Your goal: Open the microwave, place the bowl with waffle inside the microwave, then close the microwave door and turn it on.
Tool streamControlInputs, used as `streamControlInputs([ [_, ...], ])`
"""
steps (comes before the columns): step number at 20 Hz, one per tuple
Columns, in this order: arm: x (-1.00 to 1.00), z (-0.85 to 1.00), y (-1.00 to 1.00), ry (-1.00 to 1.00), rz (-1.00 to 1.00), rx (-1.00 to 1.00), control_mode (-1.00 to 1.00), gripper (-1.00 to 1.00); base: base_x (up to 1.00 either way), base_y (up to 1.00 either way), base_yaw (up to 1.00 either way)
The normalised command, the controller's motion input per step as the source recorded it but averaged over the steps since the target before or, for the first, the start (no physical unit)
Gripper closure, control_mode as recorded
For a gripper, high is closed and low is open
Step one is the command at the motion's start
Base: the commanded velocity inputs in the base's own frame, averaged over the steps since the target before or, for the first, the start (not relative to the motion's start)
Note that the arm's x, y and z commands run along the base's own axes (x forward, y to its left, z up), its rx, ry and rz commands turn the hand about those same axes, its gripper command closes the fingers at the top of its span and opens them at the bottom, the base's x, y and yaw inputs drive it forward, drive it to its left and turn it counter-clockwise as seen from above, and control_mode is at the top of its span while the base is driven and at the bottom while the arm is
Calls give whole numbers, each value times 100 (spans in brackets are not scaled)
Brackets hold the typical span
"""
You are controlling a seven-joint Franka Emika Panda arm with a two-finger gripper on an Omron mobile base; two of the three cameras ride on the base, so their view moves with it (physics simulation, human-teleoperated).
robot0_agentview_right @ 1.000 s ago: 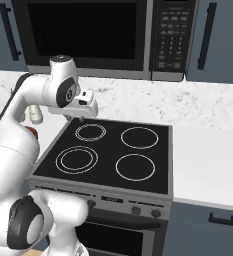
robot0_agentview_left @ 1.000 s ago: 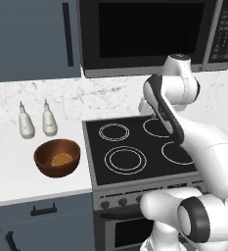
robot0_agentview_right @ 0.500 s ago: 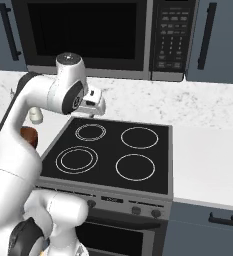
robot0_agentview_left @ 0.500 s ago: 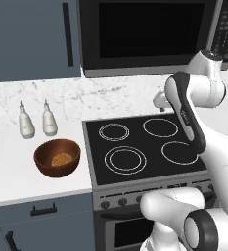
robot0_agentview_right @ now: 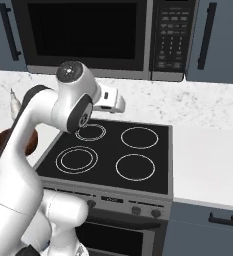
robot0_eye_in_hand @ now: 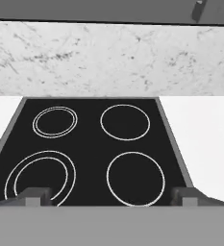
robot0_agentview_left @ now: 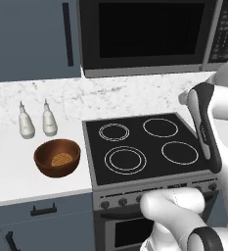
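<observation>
Surroundings: I see a black four-burner stove set into a white table, with a marbled backsplash behind and blue-grey cabinets above.
Bottles: two small white bottles stand upright side by side on the table, left of the stove and just behind the bowl.
Bowl: the bowl sits on the table just left of the stove's front corner, with the waffle lying flat inside it.
Microwave: the microwave is mounted above the stove; the microwave door is shut, and the button panel is at its right.
Obstructions: in the right base view my own arm covers the middle of the bowl, leaving its brown sides showing on both sides of the arm.
Hand: the hand hangs in the air toward the front of the stove; in the hand view its fingertips stand wide apart with nothing between them.
View differences: the left base view gives the bowl and waffle in full; the hand view looks down on the burners and backsplash.
Hard to make out: panel button labels are too small to read; in the left base view the panel is cut off at the right edge.
</observation>
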Motion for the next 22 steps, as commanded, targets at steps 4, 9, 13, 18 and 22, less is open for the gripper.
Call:
streamControlInputs([
  [4,-1,58,-54,-2,-6,-9,-100,-100,0,0,0],
  [9,0,62,-43,-1,-1,2,-100,-100,0,0,0],
  [13,3,50,-35,-4,0,10,-100,-100,0,0,0],
  [18,20,33,-5,-12,-4,6,-100,-100,0,0,0],
  [22,31,10,0,-6,-5,1,-100,-100,0,0,0],
])
